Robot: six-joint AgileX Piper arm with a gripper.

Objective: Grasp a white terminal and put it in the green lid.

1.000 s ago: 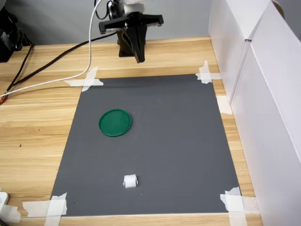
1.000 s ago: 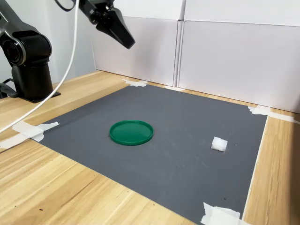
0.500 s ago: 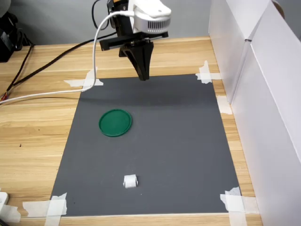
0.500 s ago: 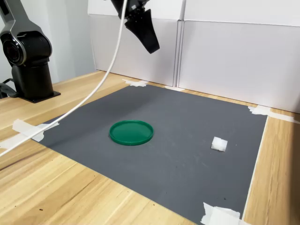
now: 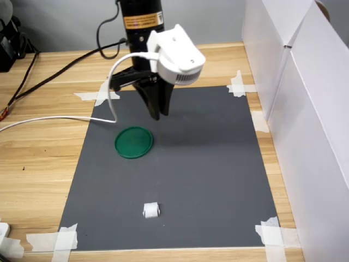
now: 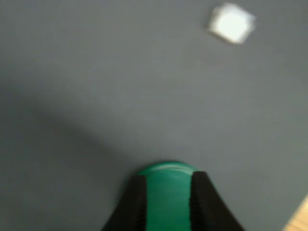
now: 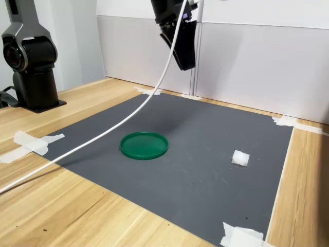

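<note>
One white terminal [image 5: 151, 210], one green lid [image 5: 133, 142], one dark grey mat [image 5: 207, 164]. One arm with one gripper [image 5: 155, 113]; one white cable [image 5: 54, 117] and black cables [image 5: 60, 68], number unclear. Tape patches [image 5: 103, 94] at all four mat corners; individual strips overlap and cannot be counted exactly.

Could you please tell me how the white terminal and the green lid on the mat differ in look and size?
The green lid is a flat, round, dark-green disc with a raised rim; the white terminal is a small, blocky white piece. The green lid is far wider than the white terminal, which stands taller for its width. In the first exterior view the green lid lies nearer the hand. Both rest free on the grey mat.
</note>
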